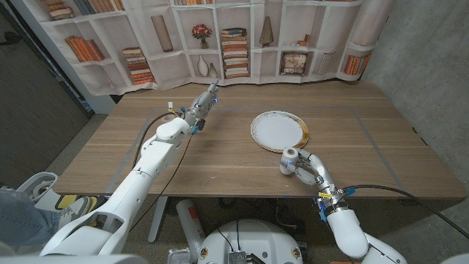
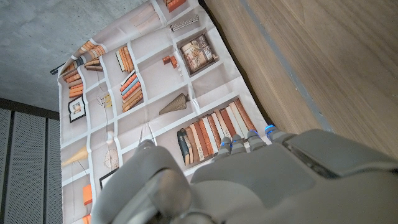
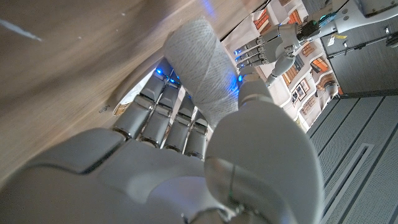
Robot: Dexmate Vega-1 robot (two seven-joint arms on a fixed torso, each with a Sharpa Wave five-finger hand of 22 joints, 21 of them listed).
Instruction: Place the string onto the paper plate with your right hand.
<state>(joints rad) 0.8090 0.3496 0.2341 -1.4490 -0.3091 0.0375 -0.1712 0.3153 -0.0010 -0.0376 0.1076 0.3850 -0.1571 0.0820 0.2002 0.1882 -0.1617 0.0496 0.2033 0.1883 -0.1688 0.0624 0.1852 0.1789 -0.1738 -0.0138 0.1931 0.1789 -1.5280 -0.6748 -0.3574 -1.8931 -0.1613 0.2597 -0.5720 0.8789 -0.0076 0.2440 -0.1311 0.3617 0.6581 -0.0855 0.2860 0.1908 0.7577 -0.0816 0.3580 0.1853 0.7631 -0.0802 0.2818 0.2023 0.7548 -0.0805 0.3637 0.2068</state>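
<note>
A white spool of string (image 1: 291, 155) is held in my right hand (image 1: 299, 163), near the table's front right. In the right wrist view the wound grey-white string (image 3: 205, 62) stands between my fingers (image 3: 168, 118) and thumb. The paper plate (image 1: 278, 130), white with a patterned rim, lies on the table just beyond that hand and holds nothing. My left hand (image 1: 201, 106) hovers over the far middle-left of the table, fingers stretched out toward the backdrop, with nothing in it; its back (image 2: 261, 180) shows in the left wrist view.
A printed bookshelf backdrop (image 1: 220, 44) hangs behind the table's far edge. Bare wooden tabletop (image 1: 220, 161) lies between the two arms. A dark cable (image 1: 388, 192) trails from my right wrist across the front right corner.
</note>
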